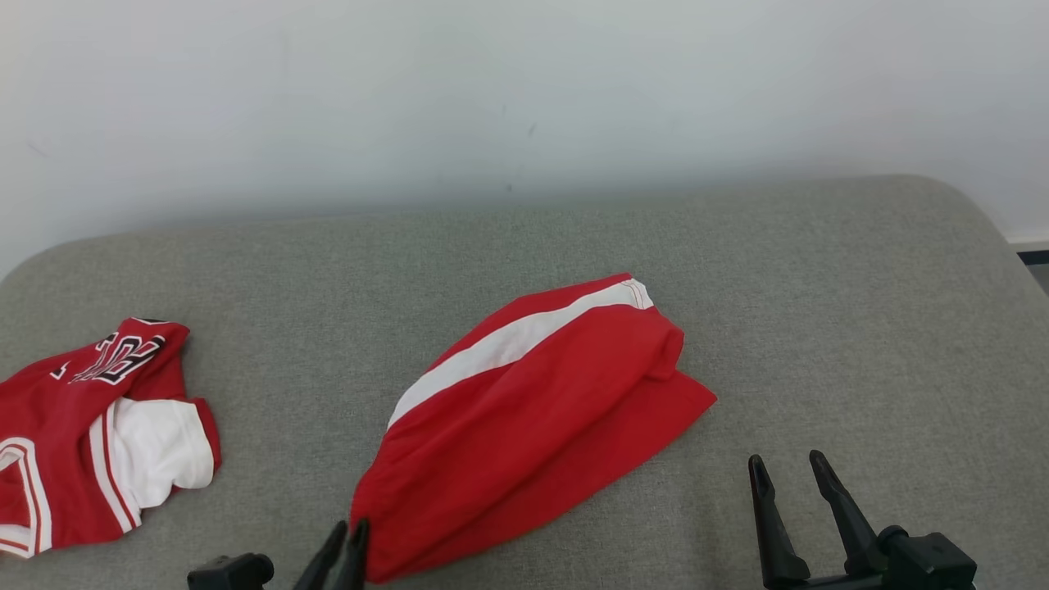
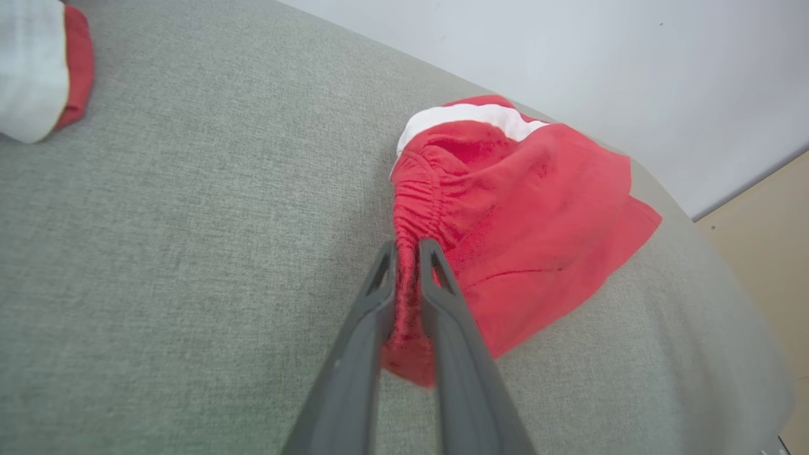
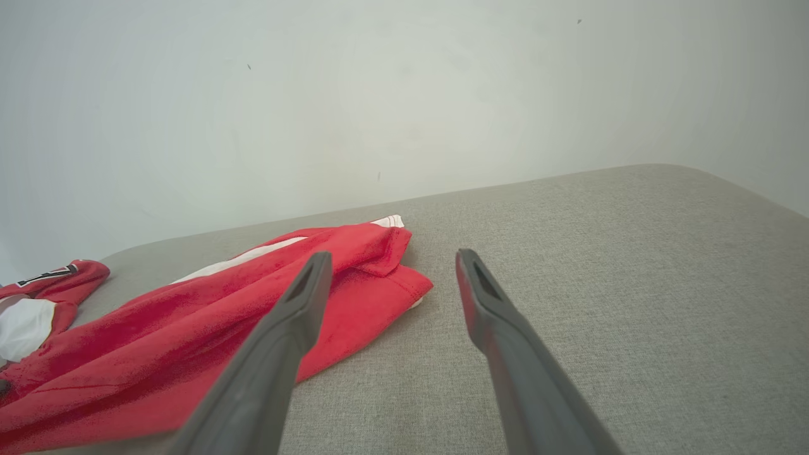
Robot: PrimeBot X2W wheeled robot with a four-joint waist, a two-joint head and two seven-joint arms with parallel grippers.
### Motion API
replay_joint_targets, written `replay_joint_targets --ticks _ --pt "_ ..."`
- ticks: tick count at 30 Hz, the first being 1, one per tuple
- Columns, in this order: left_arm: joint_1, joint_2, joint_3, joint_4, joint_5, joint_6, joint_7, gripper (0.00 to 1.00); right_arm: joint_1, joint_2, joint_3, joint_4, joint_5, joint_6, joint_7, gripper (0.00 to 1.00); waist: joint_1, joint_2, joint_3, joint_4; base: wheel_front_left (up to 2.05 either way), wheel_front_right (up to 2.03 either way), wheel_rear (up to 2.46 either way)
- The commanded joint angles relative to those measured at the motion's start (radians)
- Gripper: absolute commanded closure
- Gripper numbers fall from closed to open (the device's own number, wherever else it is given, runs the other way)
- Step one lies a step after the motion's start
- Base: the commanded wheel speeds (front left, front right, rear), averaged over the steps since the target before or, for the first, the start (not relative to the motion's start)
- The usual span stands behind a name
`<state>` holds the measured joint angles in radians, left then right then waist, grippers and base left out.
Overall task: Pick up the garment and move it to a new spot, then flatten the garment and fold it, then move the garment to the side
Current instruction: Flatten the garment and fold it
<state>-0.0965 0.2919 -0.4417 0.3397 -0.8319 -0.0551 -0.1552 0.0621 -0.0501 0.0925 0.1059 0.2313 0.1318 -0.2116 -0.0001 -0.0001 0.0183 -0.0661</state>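
The red shorts are seen lying near the middle of the grey cushion, stretched on a slant from its near edge up toward the far edge. A white side stripe is turned to the left and the far end is folded over itself. The left gripper is found right at the near edge, a little left of centre. Its two dark fingers are pressed almost together on the gathered waistband of the shorts (red cloth is caught in the narrow slit between them, as the left wrist view makes plain). The pinched end is bunched up, though whether it is lifted clear of the cushion cannot be told; the rest of the shorts is laid flat on the grey fabric. Over to the right, the right gripper is held by the same near edge, near the right corner of the shorts but apart from it. Its fingers are spread wide over bare cushion. In the right wrist view the red cloth is seen behind one finger, and plain grey fabric behind the other. A red and white jersey with dark lettering is seen crumpled by the left edge of the cushion, well apart from the shorts. A pale wall is seen behind the far edge.
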Motion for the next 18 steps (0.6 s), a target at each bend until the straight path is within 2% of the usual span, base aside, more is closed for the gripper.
replay_joint_targets --ticks 1,10,13,18 --pt "0.015 -0.006 0.004 0.005 0.01 0.007 -0.017 0.0 0.012 -0.001 -0.003 -0.006 -0.007 -0.002 0.002 0.0 0.0001 0.0001 -0.011 0.007 0.0 0.0 0.0" --pt "0.073 -0.017 0.093 -0.054 0.103 0.075 -0.108 0.0 0.045 -0.001 -0.035 -0.038 -0.016 -0.002 0.024 0.0 0.0001 0.0001 -0.03 0.044 0.0 0.0 0.0" --pt "0.106 -0.053 0.209 -0.155 0.182 0.087 -0.11 0.0 0.056 -0.001 -0.047 -0.042 -0.015 -0.002 0.031 0.0 0.0001 0.0001 -0.035 0.07 0.0 0.0 0.0" --pt "0.186 -0.13 0.369 -0.275 0.356 0.07 -0.11 0.0 0.07 -0.001 -0.063 -0.046 -0.007 -0.002 0.042 0.0 0.0001 0.0001 -0.05 0.113 0.0 0.0 0.0"
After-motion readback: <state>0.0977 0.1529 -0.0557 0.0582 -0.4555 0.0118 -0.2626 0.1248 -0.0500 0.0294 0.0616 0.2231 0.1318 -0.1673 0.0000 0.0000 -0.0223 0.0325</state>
